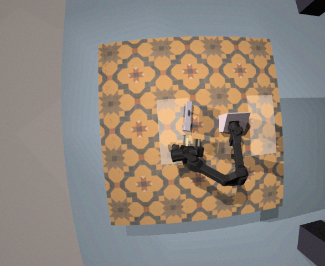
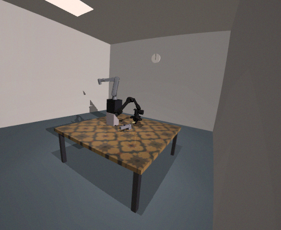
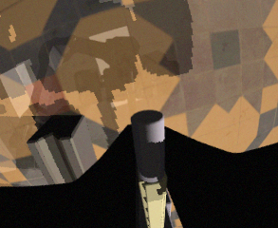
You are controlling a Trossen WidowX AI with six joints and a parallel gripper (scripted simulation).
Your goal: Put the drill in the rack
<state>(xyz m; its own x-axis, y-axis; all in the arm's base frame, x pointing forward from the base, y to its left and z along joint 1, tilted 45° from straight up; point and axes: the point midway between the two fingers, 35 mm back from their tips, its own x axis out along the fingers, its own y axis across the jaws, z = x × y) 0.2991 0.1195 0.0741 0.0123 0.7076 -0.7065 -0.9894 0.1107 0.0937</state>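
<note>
The drill, with its grey cylindrical end and pale yellow blade-like part (image 1: 186,140) (image 2: 133,122) (image 3: 155,204), is in my gripper (image 1: 187,148) (image 2: 136,121) (image 3: 141,129), which is shut on it above the table. The yellow end points at the long pale-grey holder (image 1: 188,118) (image 2: 127,127); the top view shows a small gap between them. A dark spot on the holder's top may be the key (image 1: 189,113); its state cannot be told. A grey grooved block, apparently the rack (image 1: 198,142) (image 3: 82,154), stands beside the gripper, partly hidden by it in the top view.
The arm's pale base block (image 1: 236,117) (image 2: 112,119) stands on the patterned table (image 1: 136,111) (image 2: 106,136), off to the side of the holder. A grey second arm (image 2: 115,86) on a black pedestal (image 2: 113,106) stands behind.
</note>
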